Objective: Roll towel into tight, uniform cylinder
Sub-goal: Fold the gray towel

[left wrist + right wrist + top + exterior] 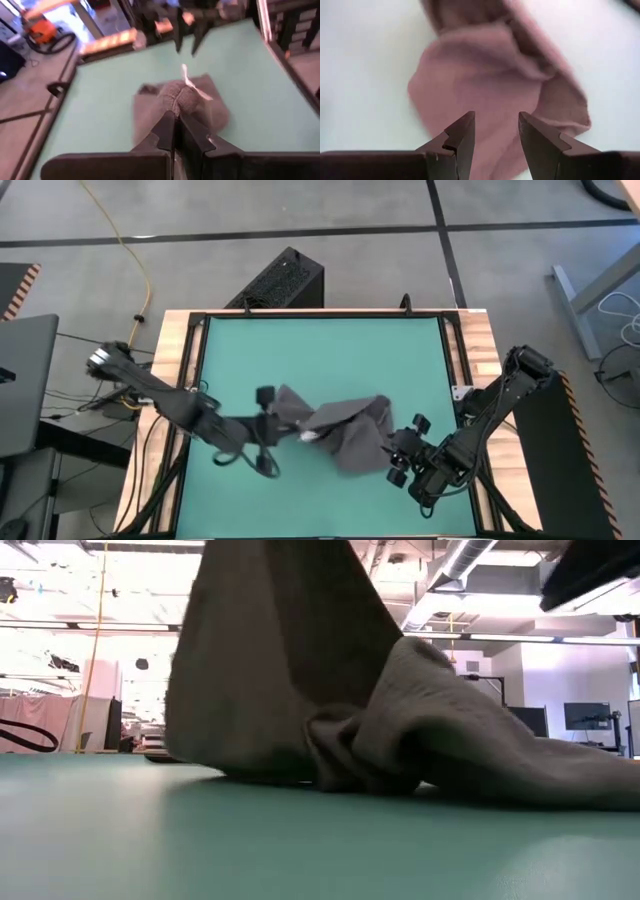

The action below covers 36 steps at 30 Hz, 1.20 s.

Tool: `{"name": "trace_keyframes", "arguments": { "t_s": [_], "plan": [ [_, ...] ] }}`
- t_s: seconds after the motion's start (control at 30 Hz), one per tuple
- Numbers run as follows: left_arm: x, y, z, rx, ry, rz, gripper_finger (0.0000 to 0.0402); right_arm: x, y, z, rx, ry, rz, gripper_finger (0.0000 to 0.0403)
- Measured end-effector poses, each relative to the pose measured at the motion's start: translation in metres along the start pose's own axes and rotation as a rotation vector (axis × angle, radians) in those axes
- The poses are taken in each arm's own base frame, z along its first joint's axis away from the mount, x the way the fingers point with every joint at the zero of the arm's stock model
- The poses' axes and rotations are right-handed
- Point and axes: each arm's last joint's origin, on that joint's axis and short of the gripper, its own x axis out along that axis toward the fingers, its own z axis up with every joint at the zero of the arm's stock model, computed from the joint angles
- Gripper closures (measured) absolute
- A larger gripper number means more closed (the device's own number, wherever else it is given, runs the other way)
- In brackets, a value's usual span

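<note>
Lying crumpled near the middle of a green table mat (pixel 320 350), towards the right arm's side, a plain dark grey soft cloth towel (pixel 345 430) is seen from above, bunched into uneven folds rather than spread flat. A small white tag (pixel 305 437) is visible at its left edge. The mat is framed by a light wooden table border (pixel 180 350), and a black box (pixel 280 280) stands on the floor beyond the far edge.

The left gripper (pixel 272 423) is reached in from the left side and is clamped fully closed on the towel's left edge, just beside the tag. In the left wrist view its two dark fingers (pixel 165 132) are pressed together with grey cloth (pixel 185 102) pinched between them, and the white tag (pixel 192 85) is seen sticking up just past the fingertips.

In the low view, part of the towel (pixel 280 660) is lifted clear of the mat in a tall hanging sheet, while the rest (pixel 480 730) is left heaped and trailing across the surface.

The right gripper (pixel 405 450) is held at the towel's right end, a little right of the mat's middle. Its fingers (pixel 462 137) are parted and nothing is gripped between them; the cloth (pixel 490 85) is seen just ahead of the tips.
</note>
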Motion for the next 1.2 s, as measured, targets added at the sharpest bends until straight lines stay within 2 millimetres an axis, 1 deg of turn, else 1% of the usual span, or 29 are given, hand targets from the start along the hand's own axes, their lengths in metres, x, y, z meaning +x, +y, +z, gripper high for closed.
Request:
{"name": "trace_keyframes", "arguments": {
  "t_s": [0.07,0.13,0.2,0.33,0.37,0.43,0.53,0.63,0.7,0.73,0.8,0.87,1.0,1.1,1.2],
  "plan": [
    [-0.014,0.01,0.003,-0.017,-0.036,0.011,0.0399,0.002,0.0,0.004,0.01,-0.065,-0.018,0.0228],
    [-0.023,0.016,0.002,-0.033,-0.058,0.013,0.0399,0.005,0.002,0.011,0.001,-0.131,-0.028,0.0227],
    [-0.026,0.018,-0.005,-0.036,-0.059,0.014,0.04,0.01,0.004,0.019,-0.037,-0.167,-0.029,0.0223],
    [-0.023,0.02,-0.021,-0.045,-0.031,0.056,0.04,0.023,0.003,0.035,-0.087,-0.19,-0.044,0.0201],
    [-0.022,0.02,-0.024,-0.047,-0.023,0.07,0.04,0.028,0.0,0.037,-0.09,-0.18,-0.065,0.0193],
    [-0.02,0.019,-0.028,-0.059,-0.011,0.082,0.04,0.039,-0.012,0.041,-0.097,-0.103,-0.109,0.0176],
    [-0.019,0.018,-0.033,-0.079,0.001,0.076,0.04,0.058,-0.034,0.048,-0.097,0.024,-0.192,0.0156],
    [-0.017,0.015,-0.039,-0.085,0.019,0.061,0.04,0.082,-0.058,0.052,-0.081,0.109,-0.253,0.0148],
    [-0.017,0.013,-0.043,-0.088,0.032,0.059,0.04,0.099,-0.075,0.052,-0.009,0.185,-0.266,0.0148],
    [-0.016,0.013,-0.045,-0.087,0.046,0.06,0.04,0.107,-0.083,0.049,0.071,0.231,-0.269,0.0147],
    [-0.014,0.012,-0.051,-0.091,0.064,0.063,0.04,0.12,-0.097,0.04,0.243,0.312,-0.284,0.0147],
    [-0.013,0.01,-0.056,-0.083,0.078,0.063,0.04,0.129,-0.104,0.029,0.309,0.341,-0.281,0.0147],
    [-0.011,0.009,-0.061,-0.076,0.088,0.065,0.04,0.137,-0.097,0.016,0.397,0.321,-0.193,0.0147],
    [-0.01,0.008,-0.065,-0.069,0.096,0.068,0.04,0.136,-0.088,0.014,0.439,0.295,-0.128,0.0147],
    [-0.009,0.008,-0.066,-0.074,0.096,0.069,0.04,0.132,-0.082,0.012,0.473,0.277,-0.116,0.0147]
  ]
}}
